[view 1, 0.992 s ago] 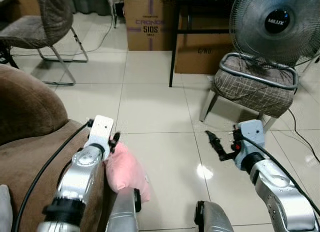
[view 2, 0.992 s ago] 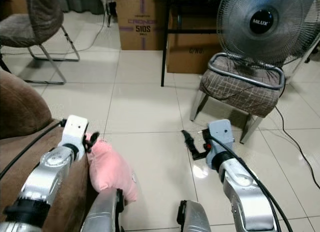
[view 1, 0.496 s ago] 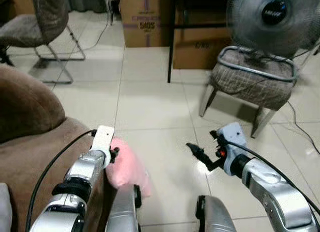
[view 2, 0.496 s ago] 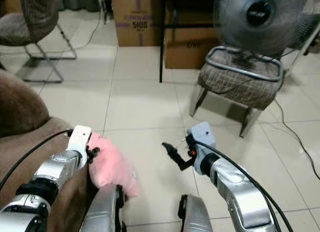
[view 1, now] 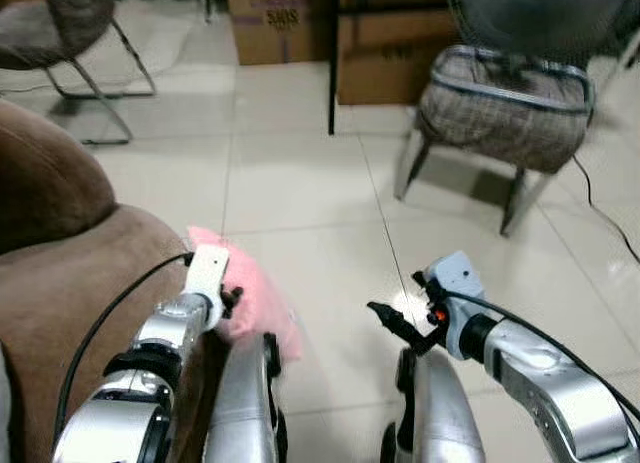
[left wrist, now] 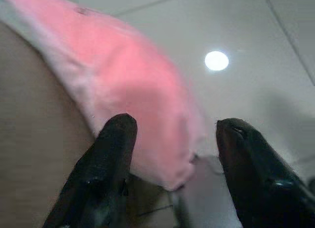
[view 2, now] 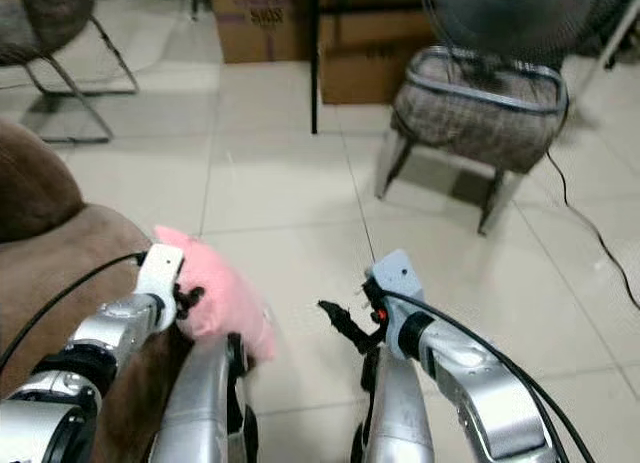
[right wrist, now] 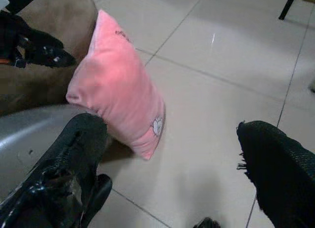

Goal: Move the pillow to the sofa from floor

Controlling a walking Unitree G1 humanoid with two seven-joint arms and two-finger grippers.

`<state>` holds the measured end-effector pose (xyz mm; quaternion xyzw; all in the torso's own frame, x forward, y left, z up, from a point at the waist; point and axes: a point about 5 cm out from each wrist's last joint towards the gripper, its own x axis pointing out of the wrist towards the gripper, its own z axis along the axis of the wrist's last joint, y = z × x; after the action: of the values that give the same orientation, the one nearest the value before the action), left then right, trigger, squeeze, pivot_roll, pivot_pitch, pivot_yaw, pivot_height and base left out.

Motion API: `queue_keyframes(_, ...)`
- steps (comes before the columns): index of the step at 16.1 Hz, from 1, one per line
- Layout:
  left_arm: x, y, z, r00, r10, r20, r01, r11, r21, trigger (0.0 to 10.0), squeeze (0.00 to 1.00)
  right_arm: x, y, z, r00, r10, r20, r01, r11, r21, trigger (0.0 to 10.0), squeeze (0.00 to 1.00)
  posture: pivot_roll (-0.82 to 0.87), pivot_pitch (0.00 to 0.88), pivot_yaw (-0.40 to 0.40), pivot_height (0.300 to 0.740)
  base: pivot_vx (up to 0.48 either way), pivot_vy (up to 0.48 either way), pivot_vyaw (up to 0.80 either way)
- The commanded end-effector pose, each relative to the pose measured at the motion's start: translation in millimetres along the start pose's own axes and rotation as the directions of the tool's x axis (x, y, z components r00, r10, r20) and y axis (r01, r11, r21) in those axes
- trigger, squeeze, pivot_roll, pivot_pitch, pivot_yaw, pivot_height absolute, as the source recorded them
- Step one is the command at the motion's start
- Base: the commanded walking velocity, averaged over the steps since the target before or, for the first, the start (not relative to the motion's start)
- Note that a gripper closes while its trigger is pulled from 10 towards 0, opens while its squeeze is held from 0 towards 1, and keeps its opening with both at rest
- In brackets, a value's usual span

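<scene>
The pink pillow (view 1: 252,301) stands on the tiled floor, leaning against the front of the brown sofa (view 1: 60,253). My left gripper (view 1: 230,301) is at the pillow's sofa-side edge. In the left wrist view it (left wrist: 172,134) is open, its fingers apart over the pillow's lower corner (left wrist: 133,90). My right gripper (view 1: 388,319) hovers low over the floor to the pillow's right, a short way off. The right wrist view shows it (right wrist: 172,154) wide open, facing the pillow (right wrist: 118,85).
A chair with a plaid cushion (view 1: 500,93) stands ahead on the right with a fan (view 1: 540,3) on it. A cable (view 1: 600,213) runs on the floor beside it. Cardboard boxes (view 1: 280,23) and a black table leg (view 1: 332,58) are behind. Another chair (view 1: 60,23) is far left.
The camera has tilted down and closer to the floor. My right gripper has moved left and lower, nearer the pillow. The left gripper stays at the pillow's edge.
</scene>
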<state>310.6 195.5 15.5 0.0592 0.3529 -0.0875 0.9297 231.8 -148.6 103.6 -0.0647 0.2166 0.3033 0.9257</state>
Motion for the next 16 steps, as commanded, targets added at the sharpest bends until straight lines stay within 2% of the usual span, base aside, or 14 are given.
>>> queue_keyframes(1,-0.5,-0.2,5.9,0.999,-0.030,0.045,0.031,0.999,-0.021,10.0,1.00,-4.0,3.5,-1.1,1.000,-0.002,0.000,0.002,1.000,-0.016,10.0,0.00,0.02,0.108,0.087,0.527,0.000,0.000,0.00)
queue_keyframes(2,-0.4,-2.6,8.2,0.996,-0.044,0.075,0.046,0.998,-0.030,10.0,1.00,-6.1,3.6,-2.3,1.000,-0.010,-0.004,0.010,1.000,-0.026,10.0,0.00,0.01,0.091,0.097,0.527,0.000,0.000,0.00)
queue_keyframes(3,-0.6,-5.3,12.2,0.991,-0.050,0.120,0.052,0.999,-0.015,10.0,1.00,-9.0,2.7,-2.4,1.000,-0.029,-0.003,0.029,0.999,-0.037,10.0,0.00,0.00,0.044,0.097,0.527,0.000,0.000,0.00)
queue_keyframes(5,-1.5,-3.6,12.1,0.988,-0.029,0.153,0.026,0.999,0.024,10.0,1.00,-8.3,3.2,-6.6,0.998,-0.057,-0.004,0.057,0.997,-0.042,10.0,0.00,-0.01,0.000,0.087,0.527,0.000,0.000,0.00)
queue_keyframes(7,-4.1,7.3,-1.5,0.990,0.020,0.137,-0.022,1.000,0.013,10.0,1.00,-0.9,12.2,-16.7,0.996,-0.086,-0.022,0.086,0.996,-0.020,10.0,0.00,-0.04,0.000,0.107,0.527,0.000,0.000,0.00)
queue_keyframes(8,-4.9,11.2,-6.2,0.993,0.036,0.110,-0.038,0.999,0.009,10.0,1.00,-0.4,16.7,-13.3,0.997,-0.072,-0.021,0.072,0.997,-0.038,10.0,0.00,-0.06,0.000,0.111,0.527,0.000,0.000,0.00)
queue_keyframes(11,-4.5,18.1,-13.4,0.988,0.137,0.069,-0.137,0.991,-0.004,10.0,1.00,-2.7,12.6,-6.7,0.997,-0.072,-0.011,0.071,0.996,-0.058,10.0,0.00,-0.06,0.000,0.098,0.527,0.000,0.000,0.00)
queue_keyframes(12,-5.8,25.0,-16.0,0.977,0.208,0.051,-0.206,0.978,-0.039,10.0,1.00,-2.1,10.7,-8.1,0.997,-0.066,-0.026,0.064,0.995,-0.074,10.0,0.00,-0.06,0.000,0.088,0.527,0.000,0.000,0.00)
queue_keyframes(13,-6.4,27.6,-16.6,0.973,0.226,0.046,-0.223,0.973,-0.061,10.0,1.00,-1.4,10.8,-8.6,0.998,-0.061,-0.033,0.058,0.995,-0.081,10.0,0.00,-0.06,0.000,0.087,0.527,0.000,0.000,0.00)
queue_keyframes(14,-6.6,28.6,-18.1,0.975,0.219,0.039,-0.212,0.968,-0.137,10.0,0.00,0.4,12.1,-7.7,0.998,-0.042,-0.041,0.038,0.995,-0.096,10.0,0.00,-0.07,0.001,0.079,0.527,0.000,0.000,0.00)
queue_keyframes(15,-6.3,27.4,-21.4,0.981,0.191,0.025,-0.183,0.966,-0.184,10.0,0.00,2.0,13.8,-4.8,0.999,-0.020,-0.043,0.015,0.994,-0.108,10.0,0.00,-0.07,0.020,0.069,0.527,0.000,0.000,0.00)
queue_keyframes(16,-5.9,26.5,-22.5,0.983,0.181,0.018,-0.174,0.965,-0.198,10.0,0.00,3.4,14.1,-2.7,0.999,-0.005,-0.039,0.001,0.994,-0.112,10.0,0.00,-0.06,0.042,0.060,0.527,0.000,0.000,0.00)
